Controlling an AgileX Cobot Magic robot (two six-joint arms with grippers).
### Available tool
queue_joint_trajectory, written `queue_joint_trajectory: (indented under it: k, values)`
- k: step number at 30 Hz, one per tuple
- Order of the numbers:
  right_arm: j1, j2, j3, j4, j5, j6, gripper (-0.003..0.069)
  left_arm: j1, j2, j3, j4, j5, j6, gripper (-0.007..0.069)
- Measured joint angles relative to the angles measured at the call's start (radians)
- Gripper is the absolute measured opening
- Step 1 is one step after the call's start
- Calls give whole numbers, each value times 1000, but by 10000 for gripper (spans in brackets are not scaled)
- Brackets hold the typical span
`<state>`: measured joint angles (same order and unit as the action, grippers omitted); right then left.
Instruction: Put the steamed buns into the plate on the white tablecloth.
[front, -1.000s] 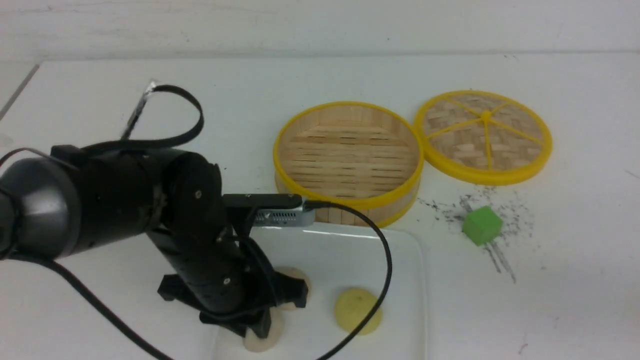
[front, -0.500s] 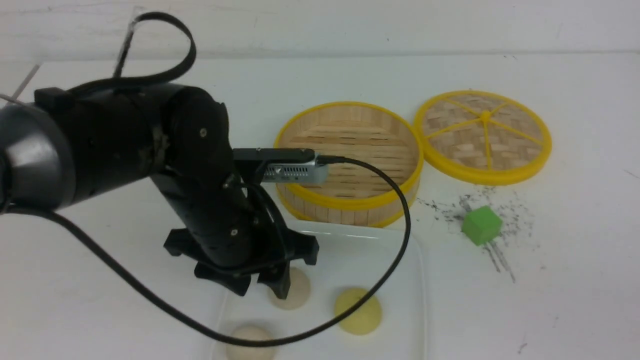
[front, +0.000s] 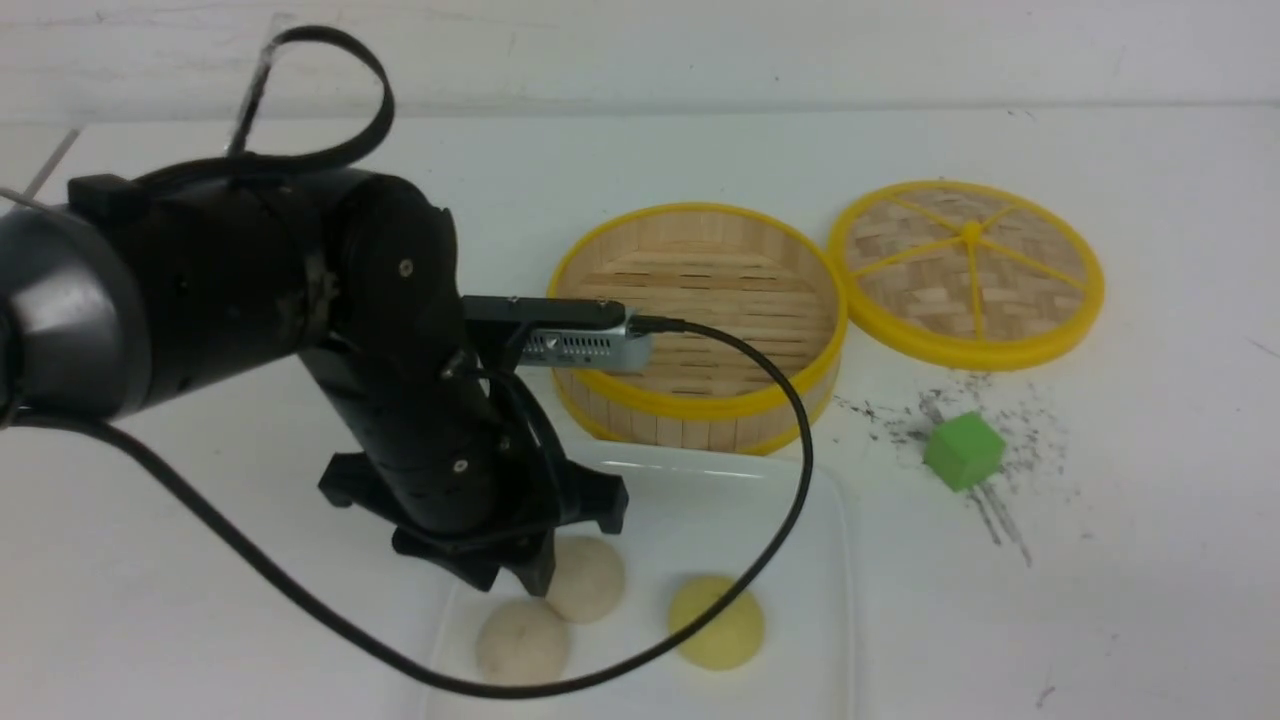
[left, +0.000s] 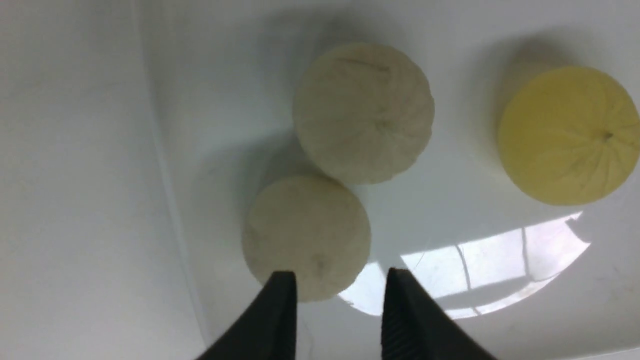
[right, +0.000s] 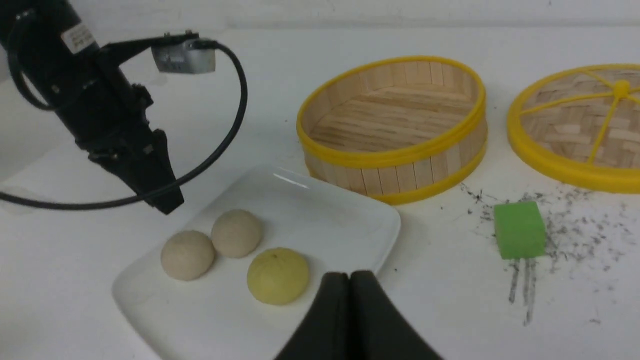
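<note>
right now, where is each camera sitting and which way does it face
Front view: between the arms, looking forward and down over the tablecloth, steamer, lid and cube; the left arm shows.
Left wrist view: above the plate, looking straight down; the left gripper shows, open.
Right wrist view: low over the tablecloth, facing across the plate toward the steamer; the right gripper shows, shut.
Shared: all three show the buns on the plate.

Two beige-white buns (front: 523, 642) and one yellow bun (front: 715, 622) lie on a glossy white plate (front: 700, 500). The bench (front: 1150, 560) is white, speckled dark near a green cube (front: 963, 452). The steamer (front: 697, 300) is pale slatted wood, yellow-rimmed.
</note>
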<state>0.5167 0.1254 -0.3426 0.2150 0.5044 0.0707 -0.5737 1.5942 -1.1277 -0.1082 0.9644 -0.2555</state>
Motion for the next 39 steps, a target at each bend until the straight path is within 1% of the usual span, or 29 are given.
queue_joint_trajectory:
  k: [3,6,8,24,28,29,31,35,37,38,39]
  values:
    - [0,0,18,0,-52,0,-1,0,0,0,19,0,0,120]
    - [0,0,19,1,-65,0,1,0,0,0,35,-4,0,24]
    - [0,0,20,1,-65,0,2,0,0,-1,38,-9,0,5]
    - [0,0,30,2,-68,0,13,0,0,-1,103,-34,0,2]
    - [-5,-35,83,-28,-79,0,15,0,0,-1,124,-34,0,2]
    - [-15,-44,100,-39,-81,0,17,0,0,-1,124,-34,-1,2]
    - [-64,-66,150,-72,-84,0,19,0,0,-1,124,-33,-1,2]
    - [-224,-119,260,-152,-83,0,23,0,-12,-1,154,-26,0,2]
    - [-286,-131,294,-170,-81,0,26,0,-45,-1,175,-27,0,2]
    - [-300,-134,302,-173,-81,0,26,0,-55,-1,182,-28,0,2]
    - [-348,-136,328,-180,-81,0,27,0,-95,-1,202,-29,0,2]
